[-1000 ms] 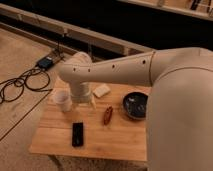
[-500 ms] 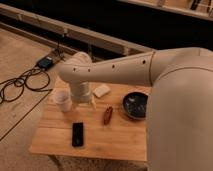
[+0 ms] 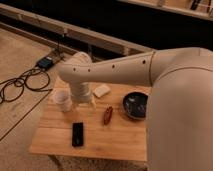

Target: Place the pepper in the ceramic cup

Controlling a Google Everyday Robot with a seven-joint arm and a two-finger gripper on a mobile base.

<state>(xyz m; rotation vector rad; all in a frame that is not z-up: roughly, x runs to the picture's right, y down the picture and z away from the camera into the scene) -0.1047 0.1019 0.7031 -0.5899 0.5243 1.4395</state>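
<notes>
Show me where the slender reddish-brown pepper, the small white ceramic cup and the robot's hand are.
slender reddish-brown pepper [image 3: 108,115]: camera view, mid-body.
small white ceramic cup [image 3: 62,102]: camera view, outer wall.
hand [image 3: 86,104]: camera view, its lower end, beside the cup.

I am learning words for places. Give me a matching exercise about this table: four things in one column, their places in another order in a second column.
Things:
1. pepper
2. ceramic cup
3. black device
4. dark bowl

Places:
A. nearest the front edge of the table
B. far left in the picture, beside the claw
C. far right in the picture
D. between the claw and the bowl

Pairs: 1-D, 2-B, 3-A, 4-C
</notes>
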